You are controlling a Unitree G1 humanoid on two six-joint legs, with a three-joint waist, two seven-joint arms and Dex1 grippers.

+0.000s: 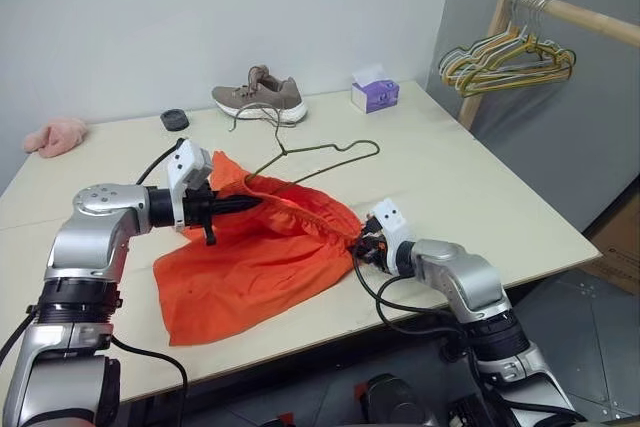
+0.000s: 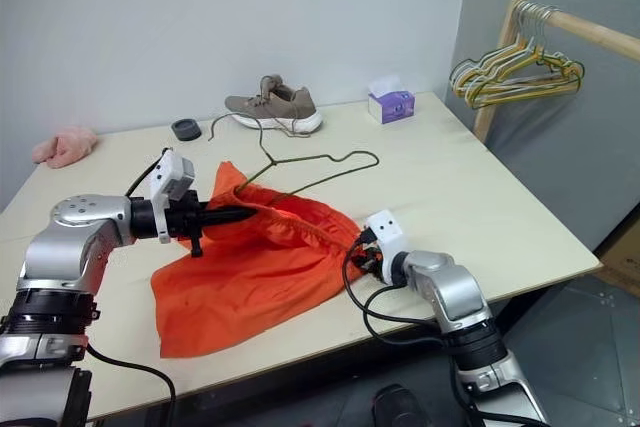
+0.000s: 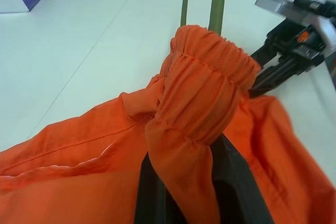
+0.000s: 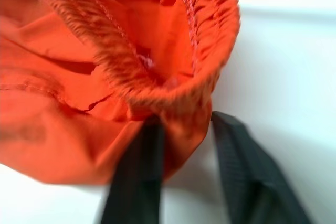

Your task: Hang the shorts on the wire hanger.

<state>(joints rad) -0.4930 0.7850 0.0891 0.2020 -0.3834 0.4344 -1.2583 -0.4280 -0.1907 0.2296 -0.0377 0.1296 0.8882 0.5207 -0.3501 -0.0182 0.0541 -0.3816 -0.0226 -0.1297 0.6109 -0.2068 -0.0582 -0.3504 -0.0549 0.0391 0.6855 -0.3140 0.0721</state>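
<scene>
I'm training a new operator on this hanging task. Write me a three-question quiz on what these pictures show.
1. True or false: the left gripper is shut on the waistband of the orange shorts.
2. Which lies nearest the tissue box? A) pink cloth B) grey sneaker C) black round cap
3. Fill in: the olive wire hanger runs into the shorts' ____ opening.

Key: 1 true. 2 B, the grey sneaker; the pink cloth and black cap lie farther off. 3 waistband.

The wire hanger point(image 1: 330, 154) is partly inside the shorts' waist opening.
</scene>
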